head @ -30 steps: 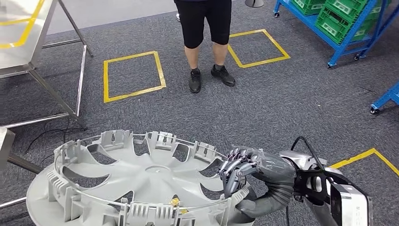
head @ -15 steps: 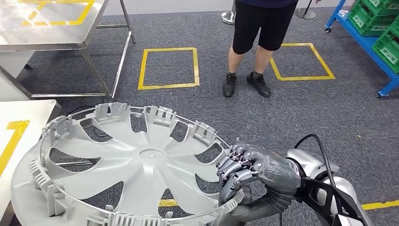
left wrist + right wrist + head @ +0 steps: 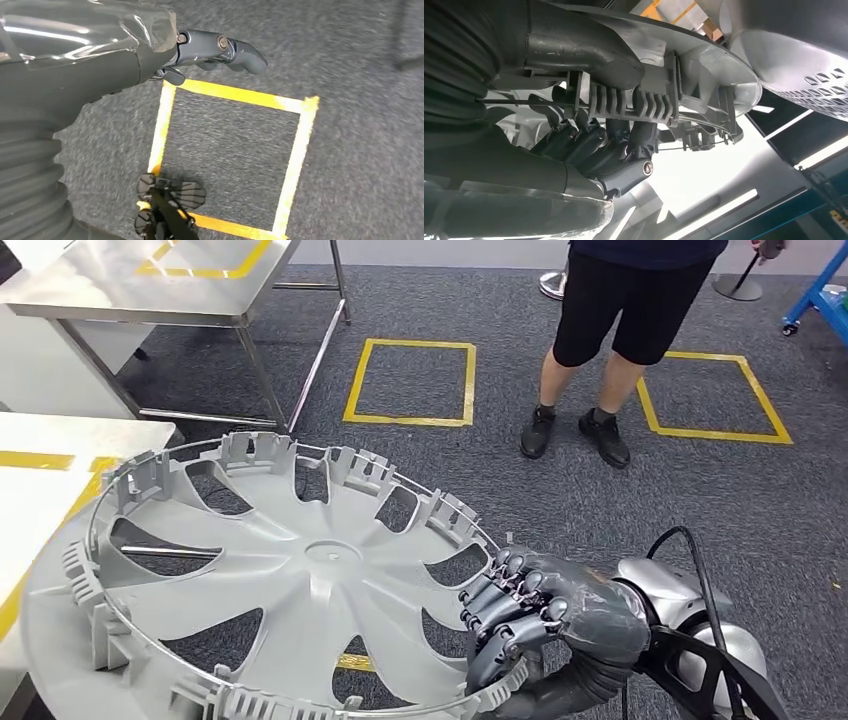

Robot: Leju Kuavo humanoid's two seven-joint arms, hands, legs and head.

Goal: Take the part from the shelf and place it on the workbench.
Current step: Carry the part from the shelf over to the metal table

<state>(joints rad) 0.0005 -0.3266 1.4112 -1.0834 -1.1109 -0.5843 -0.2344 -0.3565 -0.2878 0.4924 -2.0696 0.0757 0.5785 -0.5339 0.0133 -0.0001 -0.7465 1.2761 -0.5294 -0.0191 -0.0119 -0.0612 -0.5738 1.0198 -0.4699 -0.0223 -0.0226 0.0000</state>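
Hubcap (image 3: pixel 300 580) cut by bottom edge; person (image 3: pixel 620 330) cropped above waist; right hand (image 3: pixel 535 625) thumb hidden under rim.

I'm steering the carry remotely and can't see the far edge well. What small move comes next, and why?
Probably carry the wheel cover a little further over the white workbench before lowering. The right hand grips its rim, and only the cover's left edge overlaps the bench; most of it hangs over carpet.

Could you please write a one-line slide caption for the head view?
Right hand grips the rim of a grey wheel cover beside a white workbench; a person stands ahead.
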